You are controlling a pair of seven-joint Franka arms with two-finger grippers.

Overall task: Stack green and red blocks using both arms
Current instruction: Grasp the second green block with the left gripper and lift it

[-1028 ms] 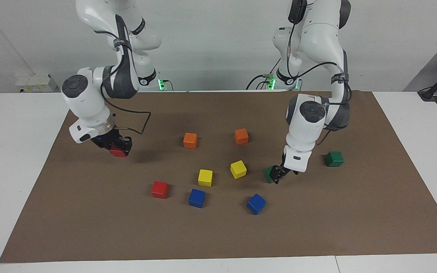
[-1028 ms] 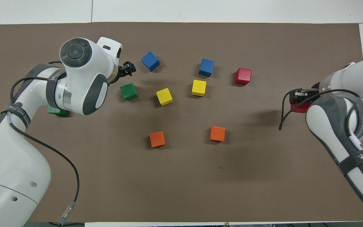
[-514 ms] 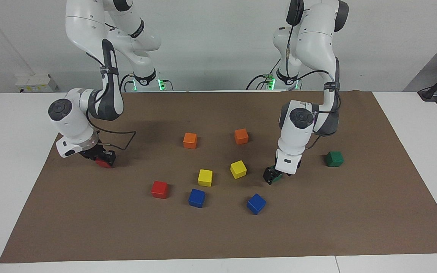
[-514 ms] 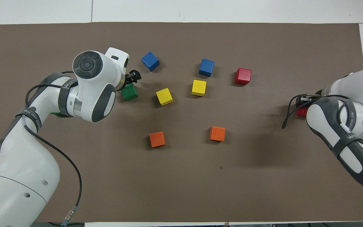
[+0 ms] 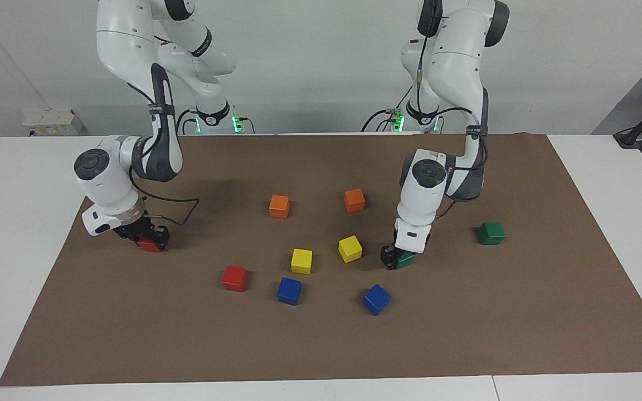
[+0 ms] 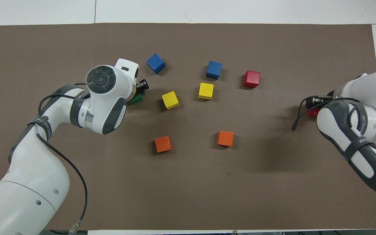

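My right gripper (image 5: 149, 240) is opening around a red block (image 5: 148, 245) and letting it go low, at or just above the brown mat near the right arm's end; both also show in the overhead view, the gripper (image 6: 312, 105) and the block (image 6: 312, 113). A second red block (image 5: 234, 278) lies free on the mat. My left gripper (image 5: 398, 259) is down at a green block (image 5: 408, 260), which is partly covered by the wrist in the overhead view (image 6: 136, 99). A second green block (image 5: 491, 233) lies toward the left arm's end; the arm hides it in the overhead view.
Two orange cubes (image 5: 279, 206) (image 5: 354, 200) lie nearer to the robots. Two yellow cubes (image 5: 301, 260) (image 5: 350, 248) and two blue cubes (image 5: 289, 290) (image 5: 376, 299) lie mid-mat. The nearer yellow cube sits just beside the left gripper. The brown mat (image 5: 521, 334) covers the white table.
My right gripper carried its red block toward the right arm's end of the mat and lowered it. My left gripper came down from above onto the green block.
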